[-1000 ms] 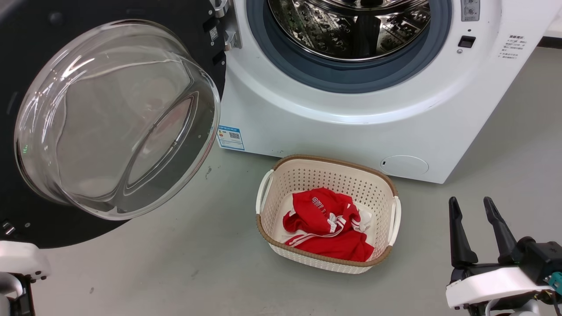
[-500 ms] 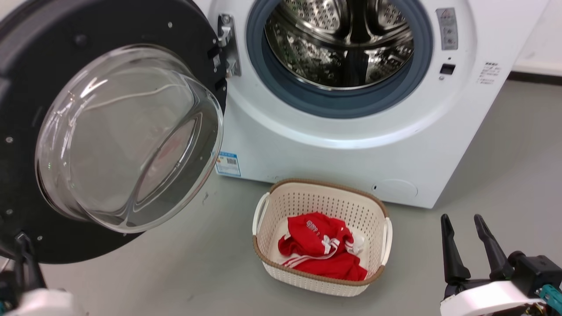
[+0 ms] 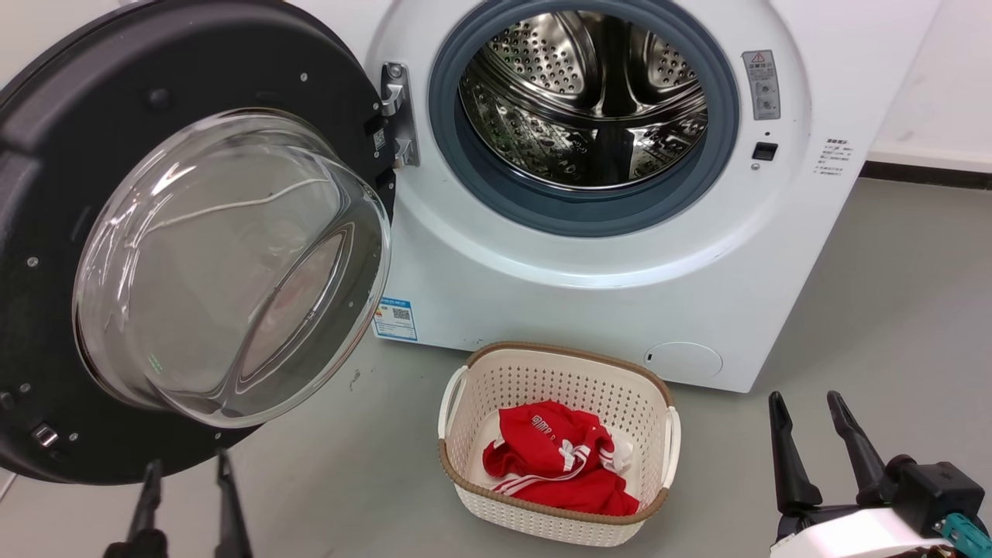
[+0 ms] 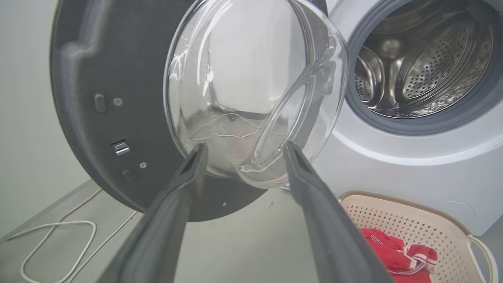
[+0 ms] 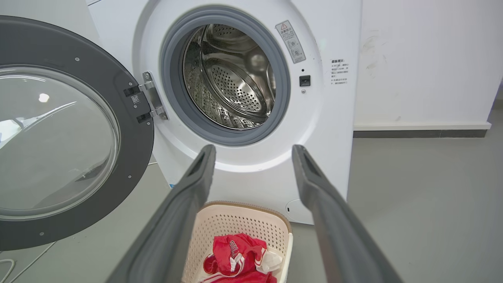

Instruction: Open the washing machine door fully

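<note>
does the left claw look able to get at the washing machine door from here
Probably yes: the left claw hangs open close by the lower rim of the washing machine door, with nothing between them.

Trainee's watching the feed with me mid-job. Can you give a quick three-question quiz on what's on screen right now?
1. True or false: the left gripper is clamped on the washing machine door.
2. What lies in the basket? A) a red garment B) blue towels C) nothing
3. Fill in: in the head view, the door's hinge sits on the ___ side of the drum opening.

Key:
1. False. Its fingers are spread and grip nothing.
2. A
3. left
</note>
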`<state>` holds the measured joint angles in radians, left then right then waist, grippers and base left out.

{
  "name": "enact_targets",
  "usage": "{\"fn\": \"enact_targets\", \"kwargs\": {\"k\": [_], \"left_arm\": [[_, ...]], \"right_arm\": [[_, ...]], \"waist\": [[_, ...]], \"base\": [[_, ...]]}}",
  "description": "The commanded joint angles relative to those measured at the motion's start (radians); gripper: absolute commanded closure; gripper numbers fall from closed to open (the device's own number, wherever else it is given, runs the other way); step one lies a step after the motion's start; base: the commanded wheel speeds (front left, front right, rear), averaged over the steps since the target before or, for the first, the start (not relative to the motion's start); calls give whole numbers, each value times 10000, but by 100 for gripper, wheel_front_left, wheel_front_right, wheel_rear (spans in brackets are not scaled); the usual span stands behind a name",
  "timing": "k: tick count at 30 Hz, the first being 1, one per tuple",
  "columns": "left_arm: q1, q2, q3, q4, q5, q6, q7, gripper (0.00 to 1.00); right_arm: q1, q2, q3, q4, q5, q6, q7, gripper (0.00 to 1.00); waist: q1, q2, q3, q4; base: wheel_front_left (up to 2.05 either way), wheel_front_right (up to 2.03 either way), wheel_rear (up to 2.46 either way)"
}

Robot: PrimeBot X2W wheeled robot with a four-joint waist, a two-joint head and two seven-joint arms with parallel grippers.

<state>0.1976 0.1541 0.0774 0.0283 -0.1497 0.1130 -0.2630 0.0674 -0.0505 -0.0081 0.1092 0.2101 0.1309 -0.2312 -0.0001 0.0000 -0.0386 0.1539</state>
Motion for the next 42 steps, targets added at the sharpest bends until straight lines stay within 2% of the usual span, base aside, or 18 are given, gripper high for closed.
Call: {"fn": "enact_targets", "kwargs": {"k": [1, 7, 17, 28, 42], "left_arm": [[90, -88, -69, -139, 69, -84, -25, 0], [-342, -399, -606, -427, 265, -467, -25, 0], [-1633, -598, -1161, 43, 568, -990, -25, 0], [-2071, -619, -1104, 437, 756, -1106, -25, 0], [-1990, -698, -979, 545, 784, -1211, -25, 0]], "right_arm": [[78, 7, 1, -57, -88, -3, -14, 0], [77, 7, 7, -279, -390, -3, 88, 0], [-8, 7, -209, -705, -1415, -3, 285, 0], [118, 7, -179, -653, -1353, -3, 302, 0], [4, 7, -80, -435, -1044, -5, 206, 0]], "waist": [[1, 0, -34, -30], [1, 0, -74, -251], [1, 0, 83, -958], [1, 0, 236, -1489], [1, 0, 288, -1608]], "base": [[0, 0, 0], [0, 0, 0], [0, 0, 0], [0, 0, 0], [0, 0, 0]]}}
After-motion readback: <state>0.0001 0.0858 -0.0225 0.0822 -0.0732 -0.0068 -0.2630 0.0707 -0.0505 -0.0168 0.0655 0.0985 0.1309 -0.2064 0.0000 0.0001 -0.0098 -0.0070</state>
